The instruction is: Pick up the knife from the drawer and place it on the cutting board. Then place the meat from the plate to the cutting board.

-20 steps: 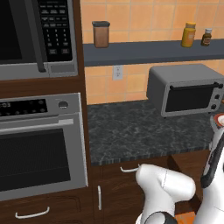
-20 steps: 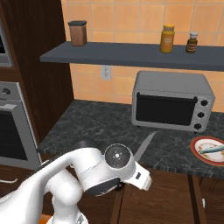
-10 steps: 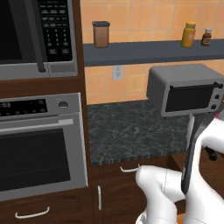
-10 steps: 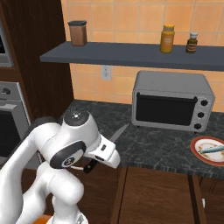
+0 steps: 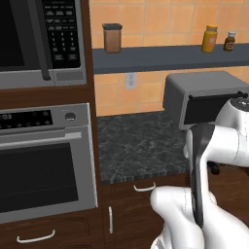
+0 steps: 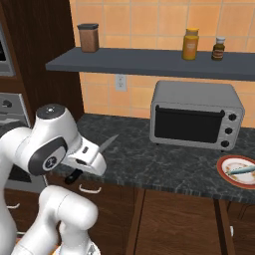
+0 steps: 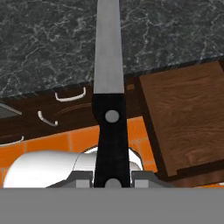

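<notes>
Gripping the knife (image 7: 109, 87) by its black handle between closed jaws, blade jutting straight out over the dark counter (image 7: 52, 39).

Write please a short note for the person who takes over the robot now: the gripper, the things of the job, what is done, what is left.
Gripper: shut on the knife, held by its black handle, blade pointing away from the hand, over the edge of the dark counter.
Plate: on the counter to the right of the toaster oven, with the meat on it.
Cutting board: I cannot place it for sure.
Done: knife picked up.
Left: put the knife on the cutting board, then bring the meat from the plate to the board.
</notes>
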